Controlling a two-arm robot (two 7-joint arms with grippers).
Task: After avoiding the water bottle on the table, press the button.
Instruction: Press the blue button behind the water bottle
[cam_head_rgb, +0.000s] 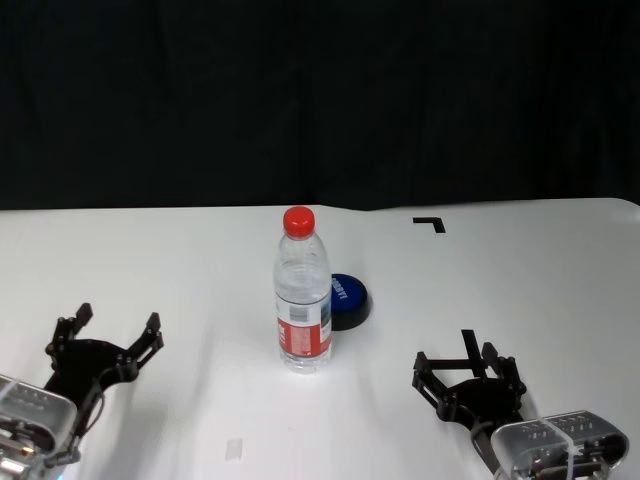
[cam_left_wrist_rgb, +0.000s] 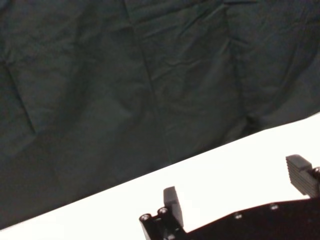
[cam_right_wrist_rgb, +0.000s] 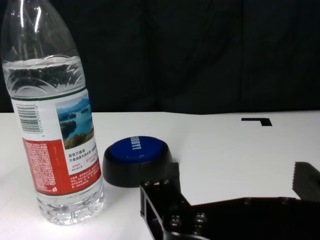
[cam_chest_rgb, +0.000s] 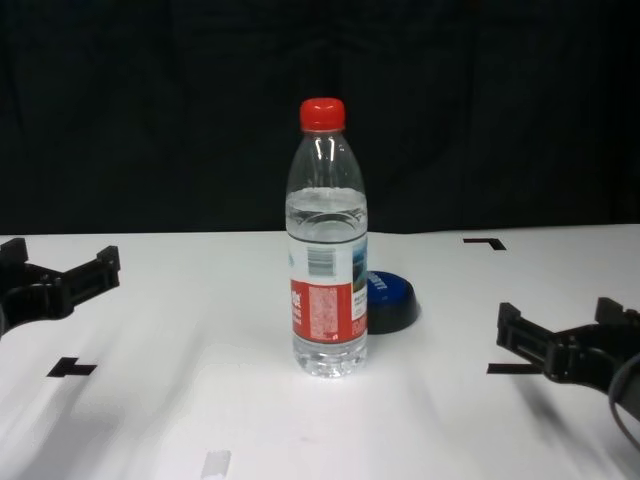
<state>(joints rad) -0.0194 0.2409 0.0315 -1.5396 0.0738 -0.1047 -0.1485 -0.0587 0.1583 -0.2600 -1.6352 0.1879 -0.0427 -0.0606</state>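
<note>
the water bottle stands upright at the centre of the head view on the white table. the blue button sits just behind it to the right, partly hidden. the right gripper hangs at the lower right, fingers spread and empty. the left gripper hangs at the lower left, likewise spread wide and empty.
</note>
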